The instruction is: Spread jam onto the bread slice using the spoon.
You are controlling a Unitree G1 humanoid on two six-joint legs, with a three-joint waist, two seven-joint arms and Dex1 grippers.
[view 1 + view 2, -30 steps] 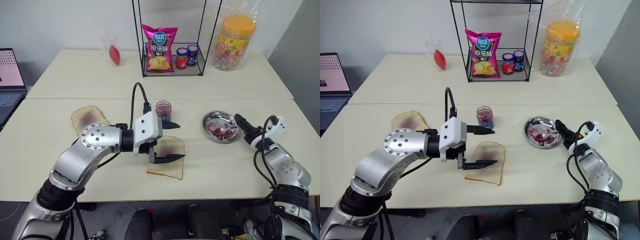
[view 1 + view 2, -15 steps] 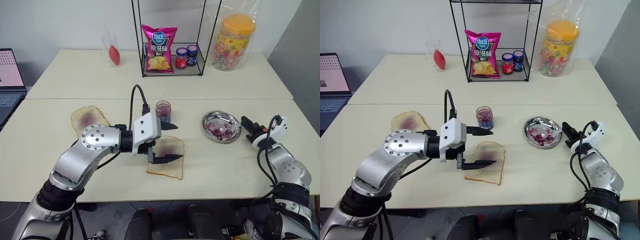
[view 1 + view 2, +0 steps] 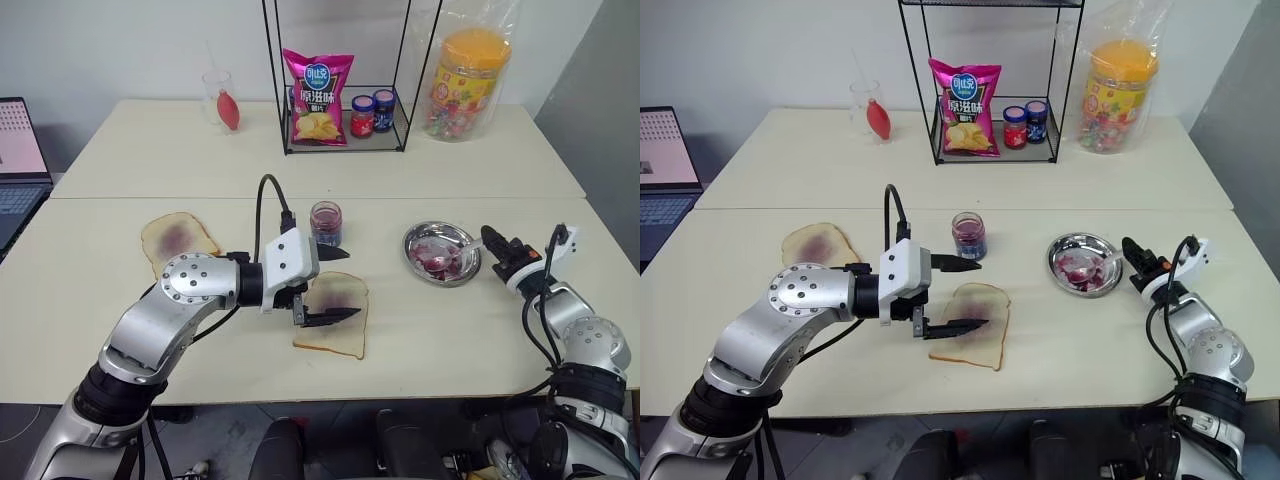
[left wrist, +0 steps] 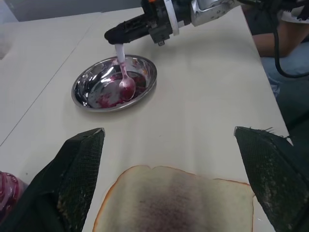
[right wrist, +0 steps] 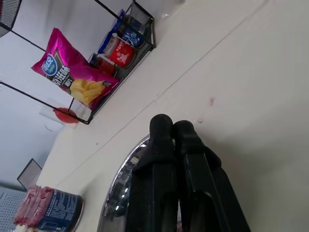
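Left wrist view shows the right gripper (image 4: 113, 35) clenched on the spoon (image 4: 124, 77), whose bowl rests in the jam-smeared steel dish (image 4: 91, 99). Left gripper (image 3: 335, 285) hovers spread wide above the bread slice (image 3: 335, 325), beside the jam (image 3: 326, 220) jar.

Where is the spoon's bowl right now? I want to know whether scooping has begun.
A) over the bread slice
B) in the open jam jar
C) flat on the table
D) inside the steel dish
D: the right pincer is shut on the spoon by its handle, with the spoon's bowl down in the jam-smeared steel dish.
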